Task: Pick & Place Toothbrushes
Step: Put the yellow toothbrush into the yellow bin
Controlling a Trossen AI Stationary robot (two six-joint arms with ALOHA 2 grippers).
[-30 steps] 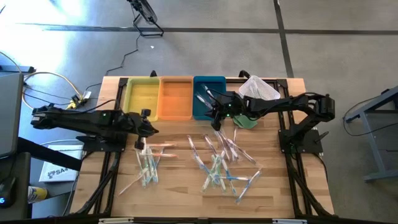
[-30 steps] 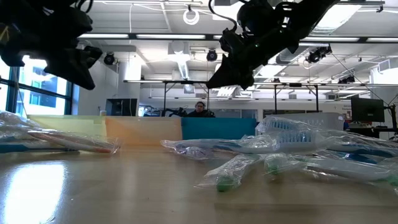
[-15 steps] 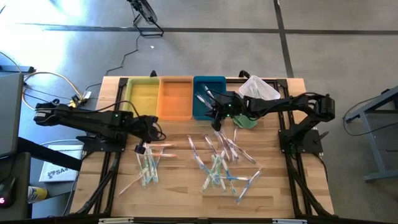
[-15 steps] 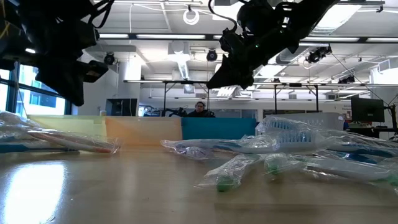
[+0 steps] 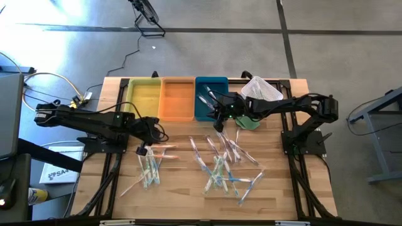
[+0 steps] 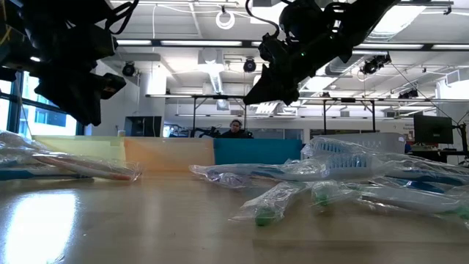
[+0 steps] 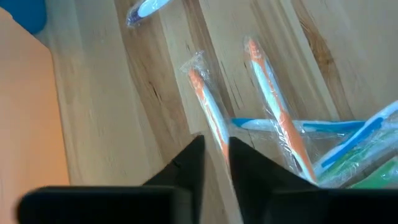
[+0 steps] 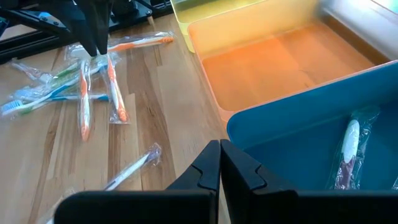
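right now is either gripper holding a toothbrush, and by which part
Neither. The left gripper hangs slightly open above an orange toothbrush. The right gripper, shut and empty, is by the blue tray.

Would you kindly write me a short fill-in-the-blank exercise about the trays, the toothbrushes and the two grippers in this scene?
1. Of the three trays, the middle one is the ____ tray.
2. A wrapped toothbrush already lies inside the ____ tray.
3. The left gripper is over an ____-handled toothbrush on the table.
4. The right gripper has its fingers ____ and holds nothing.

Missing words: orange; blue; orange; shut
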